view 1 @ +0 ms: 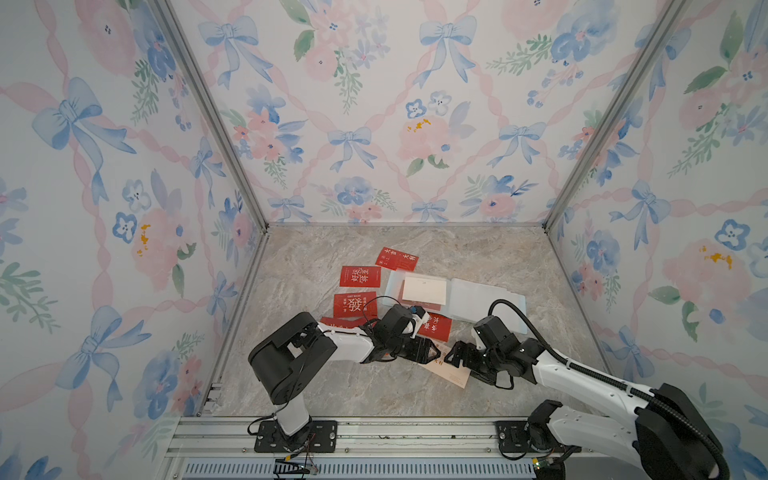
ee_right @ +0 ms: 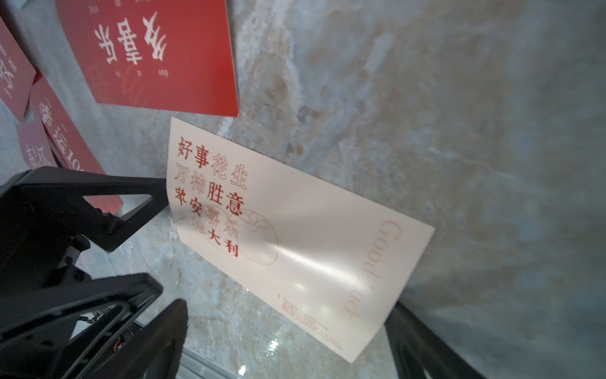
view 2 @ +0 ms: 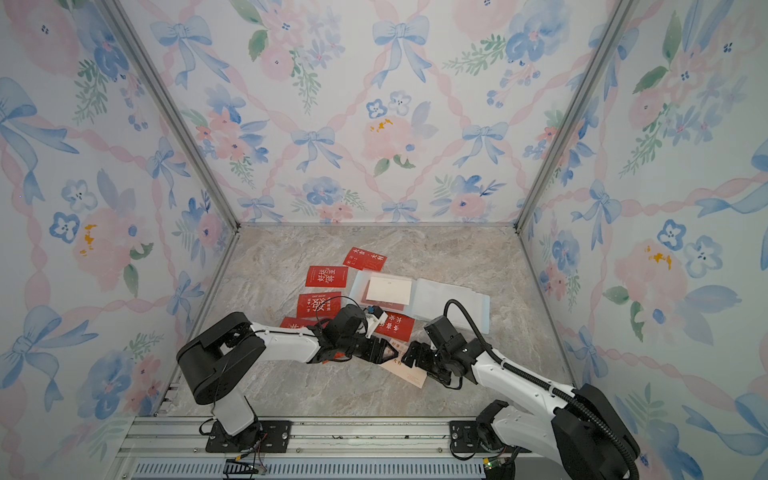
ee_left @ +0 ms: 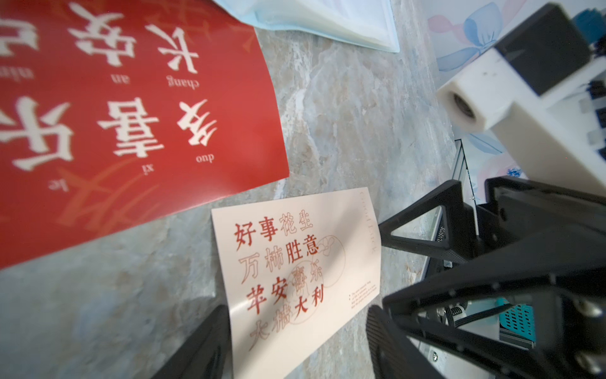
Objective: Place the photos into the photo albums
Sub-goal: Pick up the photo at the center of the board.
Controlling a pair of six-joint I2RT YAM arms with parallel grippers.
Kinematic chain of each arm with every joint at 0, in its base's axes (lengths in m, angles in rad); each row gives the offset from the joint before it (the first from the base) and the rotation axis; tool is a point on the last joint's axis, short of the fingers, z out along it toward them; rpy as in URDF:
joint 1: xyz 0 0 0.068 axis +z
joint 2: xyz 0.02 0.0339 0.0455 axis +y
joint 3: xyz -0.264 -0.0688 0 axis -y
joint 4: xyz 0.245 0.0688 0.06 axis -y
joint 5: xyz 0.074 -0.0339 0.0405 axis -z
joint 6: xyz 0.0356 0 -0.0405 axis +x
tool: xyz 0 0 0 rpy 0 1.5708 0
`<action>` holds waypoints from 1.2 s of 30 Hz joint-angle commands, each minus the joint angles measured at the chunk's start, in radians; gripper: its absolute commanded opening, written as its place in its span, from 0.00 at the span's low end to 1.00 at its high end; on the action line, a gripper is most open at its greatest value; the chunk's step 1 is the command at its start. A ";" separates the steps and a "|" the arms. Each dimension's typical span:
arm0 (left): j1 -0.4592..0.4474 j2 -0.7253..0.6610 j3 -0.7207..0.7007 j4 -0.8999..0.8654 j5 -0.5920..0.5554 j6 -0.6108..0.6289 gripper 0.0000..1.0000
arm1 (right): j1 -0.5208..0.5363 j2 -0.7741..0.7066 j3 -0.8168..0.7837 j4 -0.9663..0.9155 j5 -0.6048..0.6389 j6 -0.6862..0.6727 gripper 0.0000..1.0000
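Observation:
A cream photo [view 1: 452, 375] [ee_left: 295, 279] [ee_right: 295, 256] with orange-red characters lies slightly bowed on the marble table near the front. My left gripper [view 1: 435, 352] [ee_left: 298, 354] is open and straddles one end of it, one finger [ee_right: 154, 193] touching its edge. My right gripper [view 1: 451, 357] [ee_right: 288, 347] is open at the opposite end, a card corner near one finger [ee_right: 419, 344]. Several red photos [view 1: 360, 276] [ee_left: 131, 115] lie behind the left arm. The pale-blue photo album [view 1: 469, 297] [view 2: 440, 297] lies open, with a whitish card [view 1: 424, 289] on its left page.
Floral walls enclose the table on three sides. An aluminium rail [view 1: 374, 432] with both arm bases runs along the front edge. Bare marble [view 1: 316, 257] shows at the back left and in front of the grippers.

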 commanded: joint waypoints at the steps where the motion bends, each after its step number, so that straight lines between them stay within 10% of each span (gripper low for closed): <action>1: 0.006 0.006 -0.053 -0.092 -0.031 0.016 0.69 | -0.017 -0.040 0.003 -0.010 0.021 -0.008 0.93; 23: 0.010 -0.002 -0.095 -0.082 -0.067 0.005 0.60 | -0.131 -0.053 -0.121 0.149 -0.135 0.043 0.86; 36: 0.001 0.013 -0.122 -0.039 -0.048 -0.015 0.57 | -0.160 -0.104 -0.132 0.188 -0.139 0.071 0.57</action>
